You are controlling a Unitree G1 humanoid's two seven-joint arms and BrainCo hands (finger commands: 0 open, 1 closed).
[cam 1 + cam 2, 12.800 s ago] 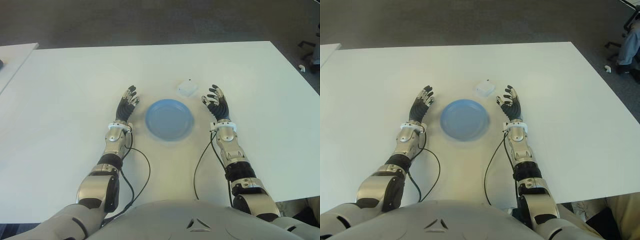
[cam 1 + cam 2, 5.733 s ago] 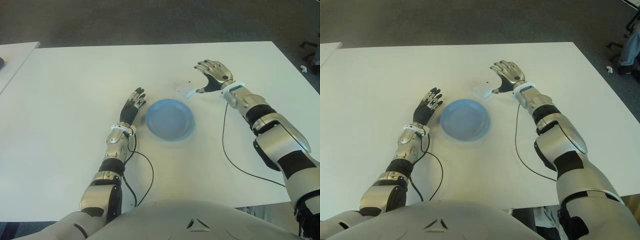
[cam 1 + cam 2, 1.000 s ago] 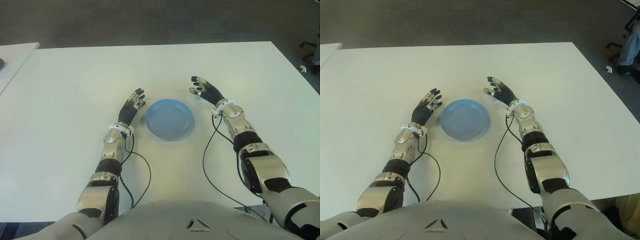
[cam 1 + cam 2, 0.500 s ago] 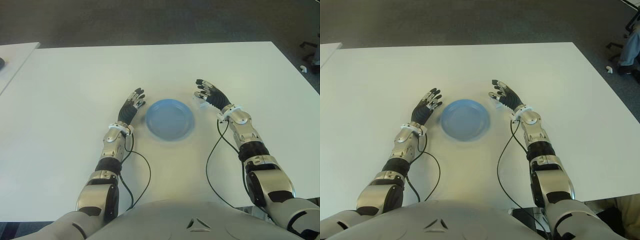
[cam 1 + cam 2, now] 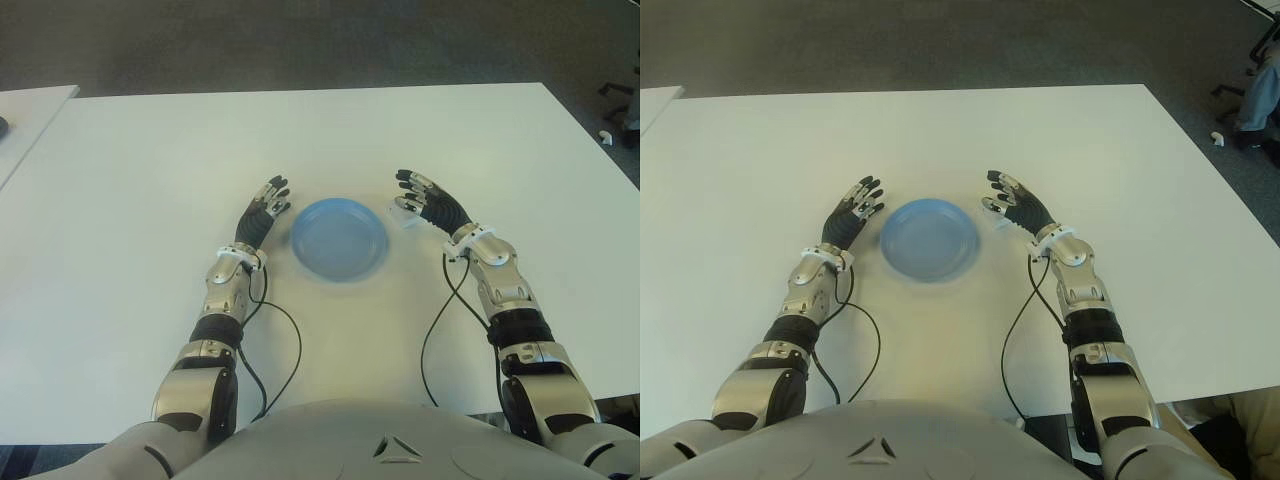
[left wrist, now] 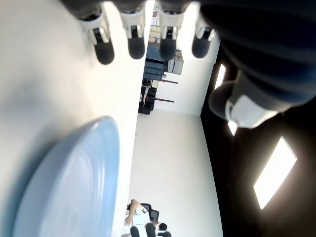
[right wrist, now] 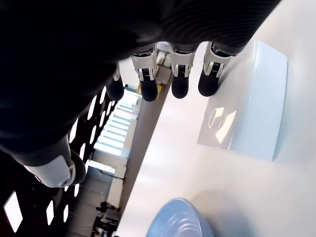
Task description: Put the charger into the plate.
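While charger [image 7: 245,101] sits on table just beside plate [image 5: 338,239] rim, right hand [image 5: 430,204] fingers [image 7: 177,74] hover spread, empty

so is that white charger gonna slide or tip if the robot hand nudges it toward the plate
The charger looks like a flat, glossy block lying on the smooth table, so it would probably slide, not tip. Its slick faces may be slippery for the open right robot hand. The plate rim could stop it, so lifting seems safer.

A white surface [image 5: 130,170] carries a blue plate [image 5: 338,239] and, just right of it, a white charger [image 7: 244,103].
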